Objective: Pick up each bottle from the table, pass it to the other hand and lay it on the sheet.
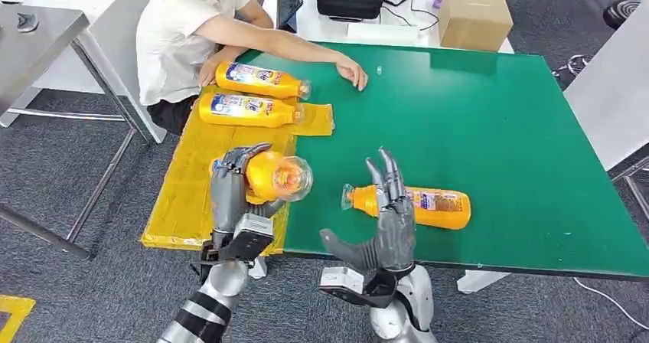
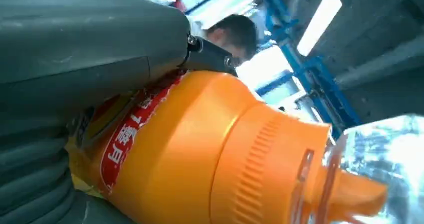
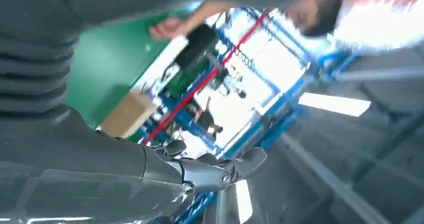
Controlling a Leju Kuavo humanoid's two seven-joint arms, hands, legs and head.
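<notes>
Orange plastic bottle (image 1: 277,176), stiff but smooth and probably slippery, is clasped round its body by the left hand (image 1: 229,182) above the near yellow sheet (image 1: 180,205), while the right hand (image 1: 390,217) is released, fingers spread.

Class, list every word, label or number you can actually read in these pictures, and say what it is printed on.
"白" is one legible character on the red label of the held bottle in the left hand; the rest is cut off.
Labels on the two bottles on the sheet: too small.
Label on the bottle on the table: too small.
</notes>
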